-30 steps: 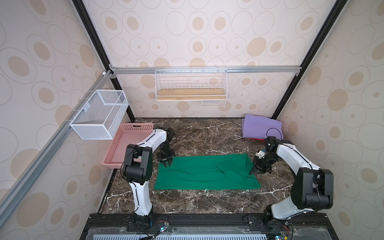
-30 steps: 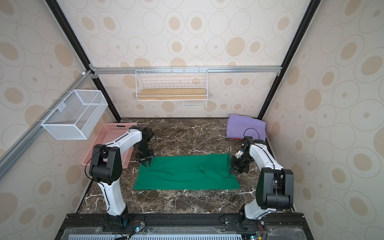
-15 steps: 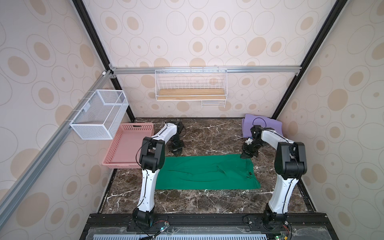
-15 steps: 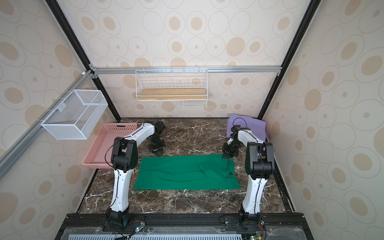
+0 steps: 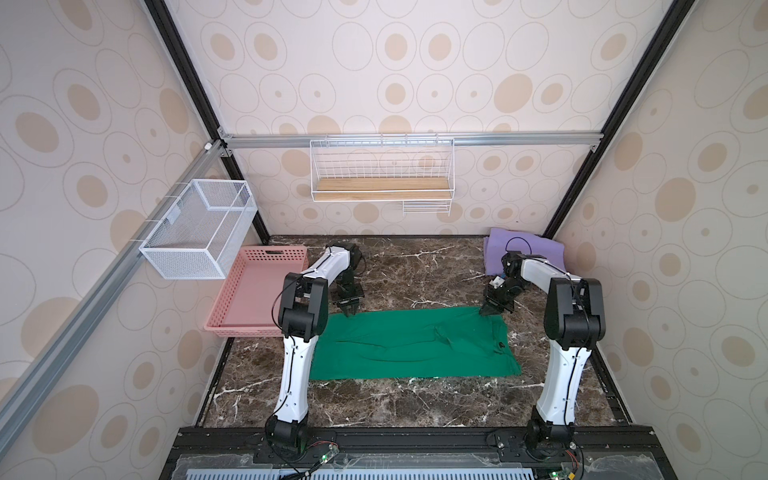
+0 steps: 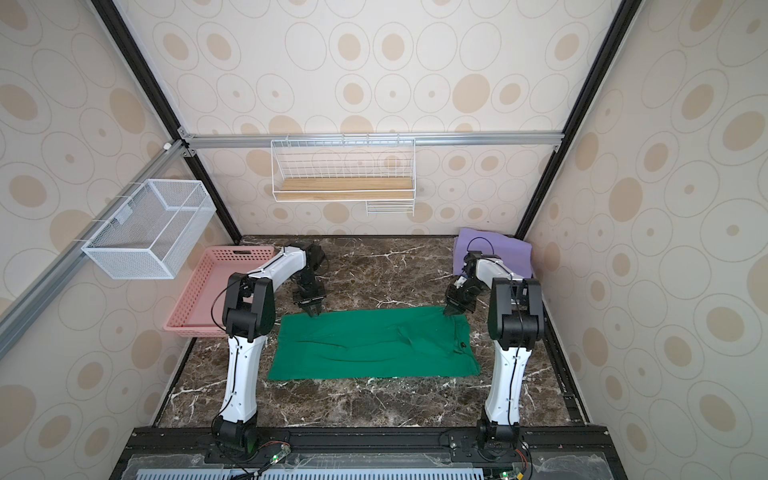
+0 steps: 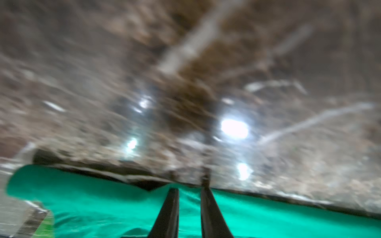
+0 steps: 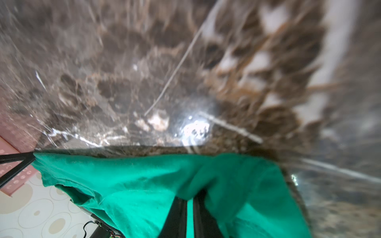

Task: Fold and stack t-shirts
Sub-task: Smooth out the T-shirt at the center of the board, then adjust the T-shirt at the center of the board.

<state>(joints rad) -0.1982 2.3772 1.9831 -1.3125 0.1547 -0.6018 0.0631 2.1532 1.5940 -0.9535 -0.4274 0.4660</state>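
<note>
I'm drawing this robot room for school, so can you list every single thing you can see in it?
green t-shirt: 1, deep green, spread flat mid-table
purple t-shirt: 1, lavender, folded, table's far right corner
pink basket: 1, pink plastic, table's left edge
mesh basket: 1, white, hanging on the left wall rail
wire shelf: 1, white with a wooden board, back wall
table: 1, dark brown marble
left arm, right arm: 2, white and black, near edge
left gripper: 1, black, pinching the green t-shirt's far left corner
right gripper: 1, black, pinching its far right corner
</note>
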